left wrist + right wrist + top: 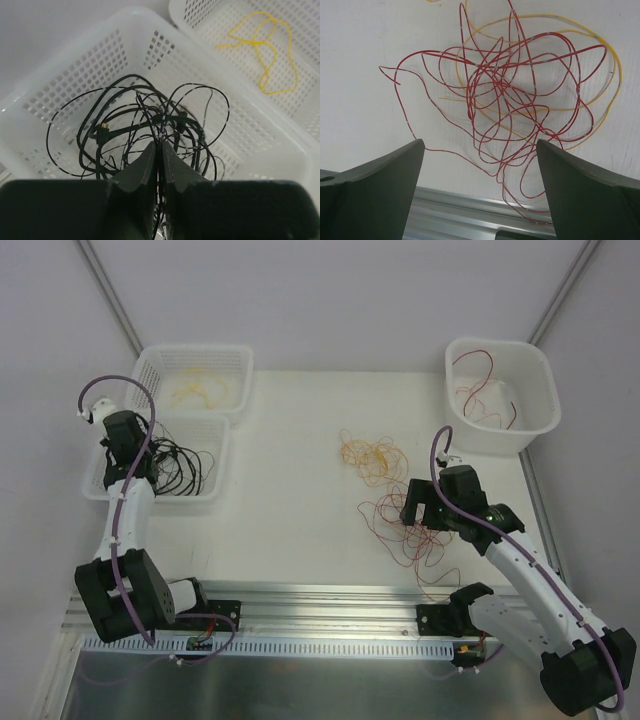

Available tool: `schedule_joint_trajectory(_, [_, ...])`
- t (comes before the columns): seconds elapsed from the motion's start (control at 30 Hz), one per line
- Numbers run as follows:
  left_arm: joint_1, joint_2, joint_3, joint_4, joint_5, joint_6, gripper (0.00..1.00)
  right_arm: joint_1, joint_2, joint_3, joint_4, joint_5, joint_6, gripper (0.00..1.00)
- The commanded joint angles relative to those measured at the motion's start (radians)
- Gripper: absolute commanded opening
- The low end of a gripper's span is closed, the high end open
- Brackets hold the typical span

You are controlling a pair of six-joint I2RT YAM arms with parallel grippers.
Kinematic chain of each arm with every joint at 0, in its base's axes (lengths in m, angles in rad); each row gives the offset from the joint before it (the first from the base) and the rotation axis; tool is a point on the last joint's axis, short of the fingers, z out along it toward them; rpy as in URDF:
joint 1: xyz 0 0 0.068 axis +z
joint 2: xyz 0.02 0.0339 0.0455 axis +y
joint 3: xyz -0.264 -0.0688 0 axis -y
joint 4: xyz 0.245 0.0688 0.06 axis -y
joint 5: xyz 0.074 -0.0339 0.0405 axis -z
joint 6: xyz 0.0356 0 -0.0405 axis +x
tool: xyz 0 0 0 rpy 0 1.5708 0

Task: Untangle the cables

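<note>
Left wrist view shows the left end effector (pixel 159 145) clenched over black cables (pixel 160 119) coiled in a white basket (pixel 75 65), while the right end effector (pixel 480 143) hangs released, jaws wide, above a red-and-yellow cable tangle (pixel 492 82) on the desk (pixel 360 100).

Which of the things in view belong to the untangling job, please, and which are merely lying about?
Job: red cables; yellow-orange cables; black cables; white baskets holding sorted ones.
Lying about: purple hoses; metal rail.
</note>
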Motion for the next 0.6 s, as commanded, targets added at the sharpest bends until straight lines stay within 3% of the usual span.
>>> schedule_joint_trajectory(0.0, [0.075, 0.076, -0.02, 0.044, 0.214, -0.185, 0.1, -0.004, -0.006, 0.002, 0.023, -0.018, -0.011, 0.99])
schedule_joint_trajectory(0.13, [0.086, 0.138, 0.02, 0.021, 0.308, -0.183, 0.19, -0.004, -0.026, 0.002, 0.005, -0.014, -0.022, 0.99])
schedule_joint_trajectory(0.17, [0.088, 0.147, 0.034, 0.019, 0.324, -0.169, 0.28, -0.004, -0.029, 0.004, -0.001, -0.011, -0.025, 0.99])
schedule_joint_trajectory(0.33, [0.089, 0.146, 0.051, -0.025, 0.399, -0.189, 0.44, -0.003, -0.038, 0.011, -0.014, -0.009, -0.028, 0.99])
schedule_joint_trajectory(0.5, [0.088, 0.078, 0.051, -0.059, 0.469, -0.206, 0.79, -0.003, -0.038, 0.027, -0.023, -0.011, -0.025, 0.99])
schedule_joint_trajectory(0.57, [0.088, 0.02, 0.056, -0.076, 0.509, -0.204, 0.88, -0.003, -0.032, 0.031, -0.028, -0.011, -0.025, 0.99])
